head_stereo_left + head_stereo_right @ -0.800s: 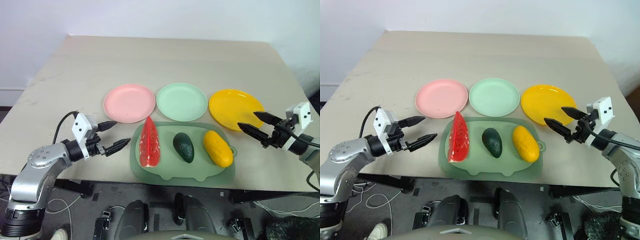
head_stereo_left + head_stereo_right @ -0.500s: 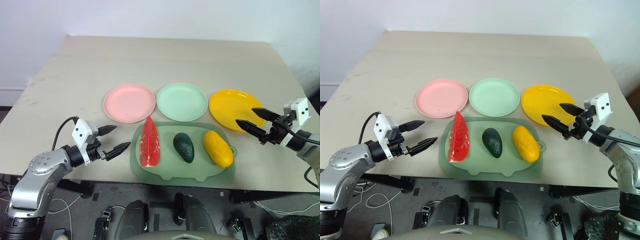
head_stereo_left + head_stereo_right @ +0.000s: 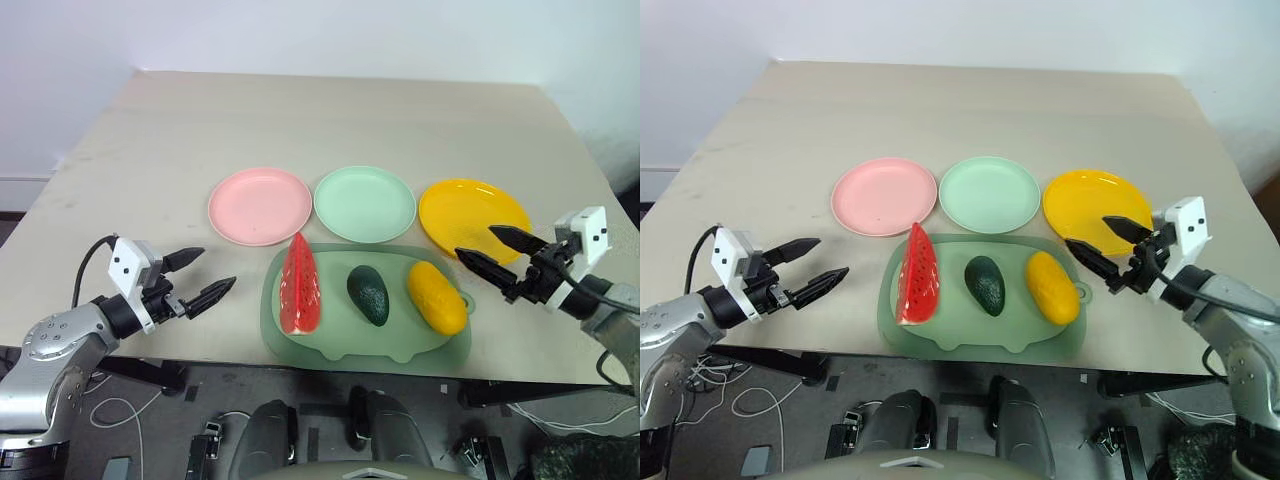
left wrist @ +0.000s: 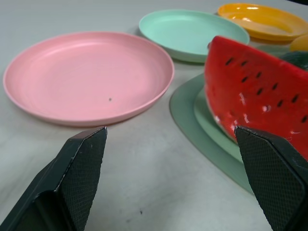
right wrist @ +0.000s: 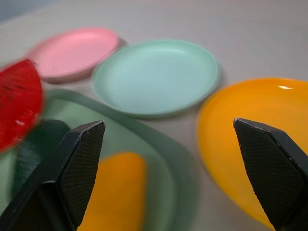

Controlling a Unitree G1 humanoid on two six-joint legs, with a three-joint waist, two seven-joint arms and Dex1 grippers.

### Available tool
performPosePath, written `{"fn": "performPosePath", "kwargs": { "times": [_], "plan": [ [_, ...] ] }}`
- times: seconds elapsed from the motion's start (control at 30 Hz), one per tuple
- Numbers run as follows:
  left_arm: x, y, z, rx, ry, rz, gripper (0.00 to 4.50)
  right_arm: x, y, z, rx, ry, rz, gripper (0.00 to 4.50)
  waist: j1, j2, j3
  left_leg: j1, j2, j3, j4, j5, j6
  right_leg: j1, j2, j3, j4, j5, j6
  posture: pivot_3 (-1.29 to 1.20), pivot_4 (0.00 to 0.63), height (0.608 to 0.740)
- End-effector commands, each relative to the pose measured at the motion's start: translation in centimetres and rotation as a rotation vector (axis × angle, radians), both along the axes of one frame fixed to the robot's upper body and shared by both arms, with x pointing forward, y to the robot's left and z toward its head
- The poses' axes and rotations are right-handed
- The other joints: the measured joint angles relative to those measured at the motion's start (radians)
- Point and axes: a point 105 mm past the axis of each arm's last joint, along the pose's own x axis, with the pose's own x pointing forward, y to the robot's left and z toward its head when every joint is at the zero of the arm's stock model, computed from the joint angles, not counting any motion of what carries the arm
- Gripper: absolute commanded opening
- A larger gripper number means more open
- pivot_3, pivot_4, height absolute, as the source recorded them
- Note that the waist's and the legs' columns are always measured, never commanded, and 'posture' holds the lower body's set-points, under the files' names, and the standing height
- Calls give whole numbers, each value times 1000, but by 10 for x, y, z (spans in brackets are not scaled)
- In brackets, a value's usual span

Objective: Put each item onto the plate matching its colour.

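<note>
Currently pink plate (image 3: 259, 205), mint plate (image 3: 364, 203), yellow plate (image 3: 472, 215) bare; both end effectors released.

Pink plate (image 3: 884, 196), mint plate (image 3: 989, 194), yellow plate (image 3: 1095, 208), three toy foods on mat (image 3: 940, 328), hands apart

Silver arms, black cabling, white wrist blocks, seemingly textured black jaws.

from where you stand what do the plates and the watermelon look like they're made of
The pink plate, green plate and yellow plate look like moulded plastic with a smooth satin finish: even colour, thin rolled rims and soft highlights. The watermelon looks like hard glossy plastic or painted foam: its seeds are dark marks on a shiny red face with small white glints. Which one, I can't tell.
</note>
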Motion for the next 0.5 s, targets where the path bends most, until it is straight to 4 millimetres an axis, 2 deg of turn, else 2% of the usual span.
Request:
{"fn": "performPosePath", "kwargs": {
  "times": [0.03,0.17,0.23,0.5],
  "plan": [
    [1,-5,7,-16,-19,-39,4446,-8,8,17,-14,-56,-14,4500,-1,0,0,0,0,0,0,0,0,0,0,0,0,0,0,0,150,740],
    [5,-9,2,-6,-14,-65,4446,-13,13,15,-37,-28,-51,4500,-2,0,0,0,0,0,0,0,0,0,0,0,0,0,0,0,150,740],
    [6,-12,1,-4,-19,-72,4446,-18,23,15,-30,-20,-24,4500,-2,0,0,0,0,0,0,0,0,0,0,0,0,0,-1,0,150,740],
    [1,-19,-3,-5,-8,-114,4446,-23,43,3,-103,76,-49,4500,-2,0,0,0,0,0,0,0,0,0,0,0,0,-1,-3,0,150,740]
  ]
}}
